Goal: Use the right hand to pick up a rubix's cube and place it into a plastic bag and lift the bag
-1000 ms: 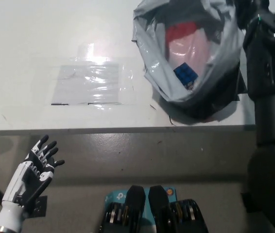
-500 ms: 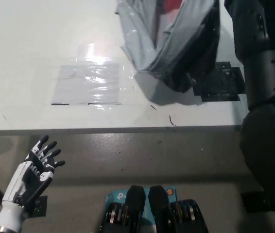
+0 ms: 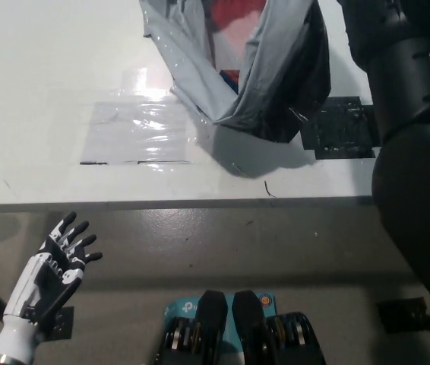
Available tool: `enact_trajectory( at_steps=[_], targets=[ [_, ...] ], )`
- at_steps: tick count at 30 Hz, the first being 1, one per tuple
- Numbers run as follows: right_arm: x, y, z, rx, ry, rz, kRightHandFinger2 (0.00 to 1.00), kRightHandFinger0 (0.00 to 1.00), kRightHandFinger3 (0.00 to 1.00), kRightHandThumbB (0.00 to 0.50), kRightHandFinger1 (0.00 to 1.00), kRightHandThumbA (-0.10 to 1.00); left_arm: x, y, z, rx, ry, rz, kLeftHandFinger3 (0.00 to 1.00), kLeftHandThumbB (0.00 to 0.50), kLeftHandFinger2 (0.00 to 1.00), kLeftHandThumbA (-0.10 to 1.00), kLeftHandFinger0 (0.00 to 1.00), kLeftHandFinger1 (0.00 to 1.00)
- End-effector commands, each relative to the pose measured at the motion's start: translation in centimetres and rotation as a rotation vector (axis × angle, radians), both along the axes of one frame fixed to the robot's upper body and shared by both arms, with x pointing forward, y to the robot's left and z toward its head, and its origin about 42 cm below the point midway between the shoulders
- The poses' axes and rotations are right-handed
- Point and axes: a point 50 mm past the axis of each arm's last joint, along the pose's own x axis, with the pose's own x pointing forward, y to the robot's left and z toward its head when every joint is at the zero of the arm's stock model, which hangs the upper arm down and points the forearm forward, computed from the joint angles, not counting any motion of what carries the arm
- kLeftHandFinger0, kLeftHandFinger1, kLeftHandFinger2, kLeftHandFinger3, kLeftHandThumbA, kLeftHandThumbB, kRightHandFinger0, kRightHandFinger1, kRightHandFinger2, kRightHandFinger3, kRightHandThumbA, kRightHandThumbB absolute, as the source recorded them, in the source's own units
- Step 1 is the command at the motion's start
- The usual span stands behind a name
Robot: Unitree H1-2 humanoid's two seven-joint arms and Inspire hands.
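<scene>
The plastic bag (image 3: 253, 76) has risen and swung leftward since a second ago, now hanging clear of the white surface (image 3: 48, 91) with its shadow beneath; the black taped patch (image 3: 340, 125) it covered is now exposed. The rubix's cube, earlier visible through the bag's mouth, is partly hidden now; a corner of it shows below the red and pink contents. The black right arm (image 3: 405, 114) reaches up out of frame, its unseen fingers holding the lifted bag. A clear taped rectangle (image 3: 139, 133) lies left of the bag. The left hand (image 3: 52, 270) rests below the surface edge, fingers apart, unchanged.
</scene>
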Motion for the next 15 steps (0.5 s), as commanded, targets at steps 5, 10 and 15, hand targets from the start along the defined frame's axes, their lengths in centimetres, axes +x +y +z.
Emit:
enact_trajectory(
  at_steps=[5,10,15],
  targets=[
    [-11.4,6.9,28.8,0.146,-0.61,0.153,0.7,0.0,1.0,0.098,0.15,-0.1,0.8,0.6,2.1,0.03,-0.055,0.0,1.0,0.158,1.0,0.26,0.82,0.9],
    [-10.1,7.6,26.5,0.177,-0.552,0.14,0.83,0.0,1.0,0.13,0.26,-0.1,0.7,0.5,2.0,0.034,-0.055,0.0,1.0,0.148,1.0,0.25,0.8,0.89],
    [-8.0,8.5,22.3,0.156,-0.495,0.128,0.88,0.0,1.0,0.138,0.3,-0.1,0.9,0.4,2.2,0.041,-0.06,-0.008,1.0,0.141,1.0,0.24,0.79,0.87]
  ],
)
